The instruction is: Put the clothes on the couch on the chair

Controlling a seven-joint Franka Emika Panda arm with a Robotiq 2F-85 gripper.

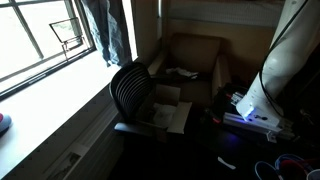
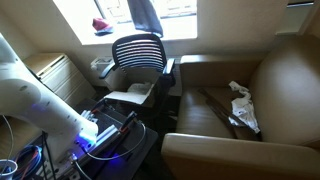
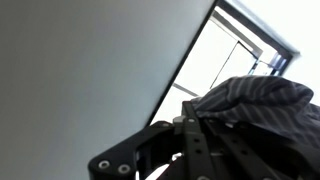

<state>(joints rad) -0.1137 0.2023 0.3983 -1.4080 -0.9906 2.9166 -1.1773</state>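
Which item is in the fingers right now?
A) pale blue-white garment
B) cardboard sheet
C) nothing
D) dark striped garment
D. In the wrist view the dark striped garment is bunched at the closed fingers, and in an exterior view it hangs above the chair. The pale garment lies on the couch, and the open cardboard box sits on the chair seat.

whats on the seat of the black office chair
An open cardboard box with something whitish inside lies on the seat of the chair, its flaps spread. It covers most of the seat, so whatever might be underneath it cannot be seen.
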